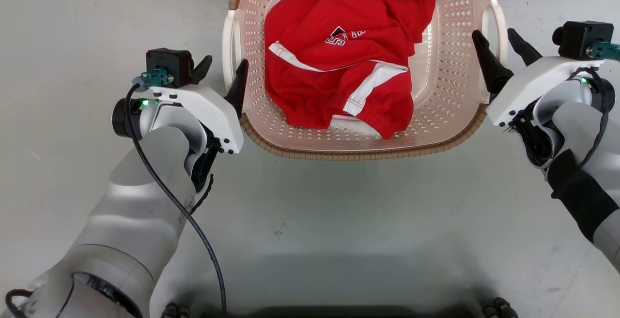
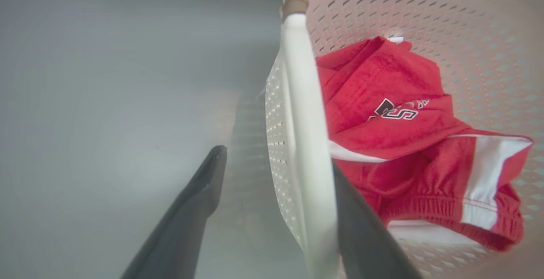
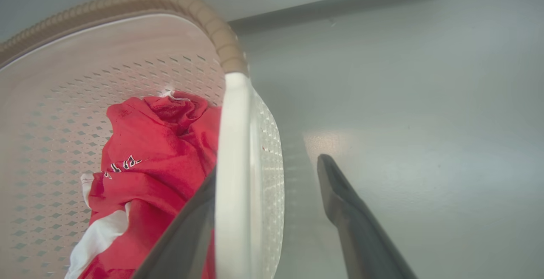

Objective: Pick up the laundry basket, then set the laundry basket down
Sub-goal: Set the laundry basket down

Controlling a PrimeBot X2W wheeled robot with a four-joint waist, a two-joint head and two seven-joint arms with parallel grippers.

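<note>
The laundry basket (image 1: 358, 153) sits on the grey floor (image 1: 339, 211) straight in front of me, with a red garment (image 1: 339, 56) with white stripes heaped inside it. My left end effector (image 1: 226, 62) is released, its fingers spread across the left white handle (image 1: 226, 42), one inside the basket and one outside. My right end effector (image 1: 493, 32) is likewise spread open astride the right handle (image 1: 499, 18), gripping nothing.

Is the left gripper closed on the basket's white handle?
No: the left gripper is open, its fingers straddling the white handle of the laundry basket.
</note>
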